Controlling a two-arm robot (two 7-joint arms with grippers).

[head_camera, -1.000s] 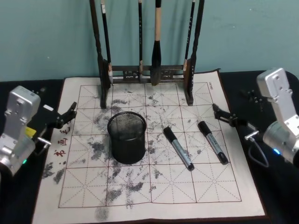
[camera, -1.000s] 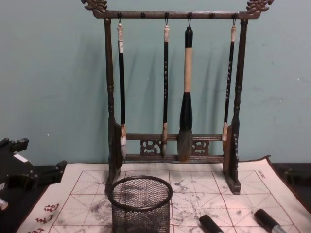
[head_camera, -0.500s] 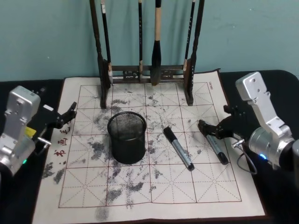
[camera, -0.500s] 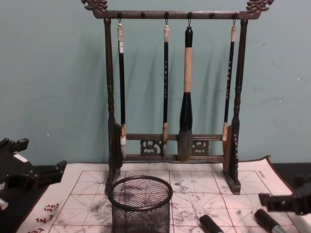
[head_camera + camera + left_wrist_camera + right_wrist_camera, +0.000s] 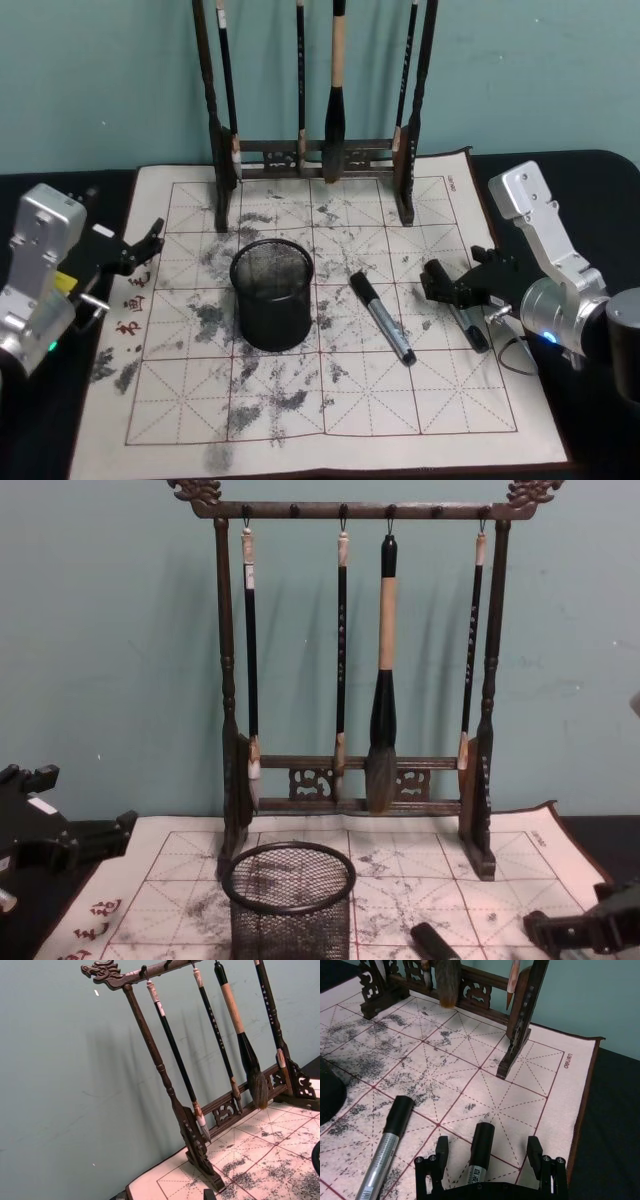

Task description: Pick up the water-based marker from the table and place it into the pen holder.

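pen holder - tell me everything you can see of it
The pen holder is a small round cup of black wire mesh with a solid dark rim. It stands upright on the ink-stained mat, in front of the brush rack, toward its left post. It looks empty. Only the mat touches it: the nearer marker lies apart on its right, and the right gripper is farther right, over the other marker.

Your right gripper (image 5: pixel 455 275) has swung in from the mat's (image 5: pixel 330 400) edge. Its spread fingers (image 5: pixel 441 1146) now straddle the right marker (image 5: pixel 482 1140).
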